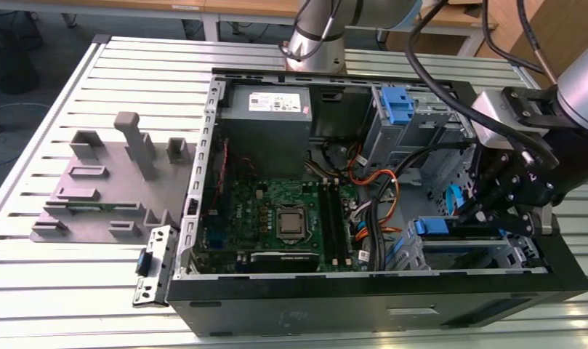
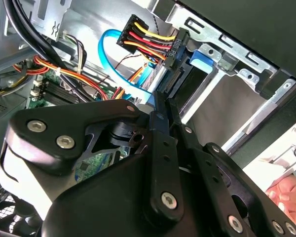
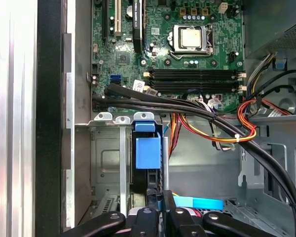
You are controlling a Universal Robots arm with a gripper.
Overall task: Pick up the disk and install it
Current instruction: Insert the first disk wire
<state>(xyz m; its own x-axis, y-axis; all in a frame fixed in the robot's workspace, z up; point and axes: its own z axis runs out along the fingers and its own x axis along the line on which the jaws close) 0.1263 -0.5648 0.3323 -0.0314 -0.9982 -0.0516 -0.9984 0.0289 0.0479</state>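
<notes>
Exterior view: hand (image 1: 502,218) sits low over the drive cage (image 1: 468,251) at the case's corner. Fingers closed on the disk (image 3: 149,153), held edge-on and partly in its bay. Install step; seating needs a straight, aligned push.

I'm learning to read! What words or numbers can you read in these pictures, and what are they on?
None can be read.
White sticker on the power supply: print too small.
Motherboard markings: too small.
Processor lid: blurred.
</notes>
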